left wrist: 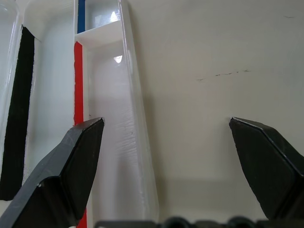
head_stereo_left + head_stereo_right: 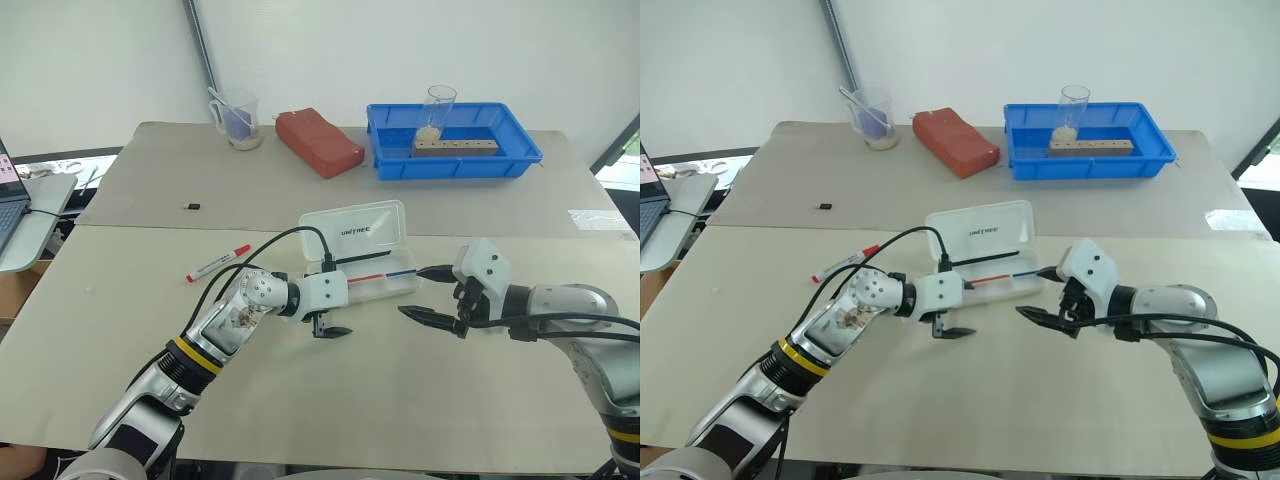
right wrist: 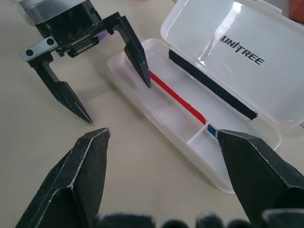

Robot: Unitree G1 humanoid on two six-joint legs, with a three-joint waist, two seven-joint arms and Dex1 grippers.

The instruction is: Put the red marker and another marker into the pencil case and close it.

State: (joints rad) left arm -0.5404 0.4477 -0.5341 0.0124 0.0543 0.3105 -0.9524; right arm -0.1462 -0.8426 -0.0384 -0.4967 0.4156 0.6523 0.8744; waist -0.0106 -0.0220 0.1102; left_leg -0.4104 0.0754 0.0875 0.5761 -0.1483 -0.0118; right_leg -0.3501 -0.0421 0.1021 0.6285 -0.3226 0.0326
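The pencil case [image 2: 392,288] lies open mid-table with its lid [image 2: 355,228] tipped back. In its tray lie a thin red strip [image 3: 178,99] and a thin blue strip [image 1: 81,14], with a black strip [image 3: 213,90] along the hinge. The red marker [image 2: 218,262] rests on the table, left of the case and apart from both grippers. My left gripper [image 2: 325,325] is open and empty at the case's near-left end, one fingertip [image 3: 142,76] over the tray. My right gripper [image 2: 412,292] stands open and empty just right of the case. The other marker is hidden.
At the back stand a blue tray [image 2: 520,160] with a wooden block and a glass, a red-brown pouch [image 2: 318,142] and a measuring cup [image 2: 238,118]. A small black object [image 2: 192,206] lies back left. A laptop [image 2: 10,205] sits off the table's left edge.
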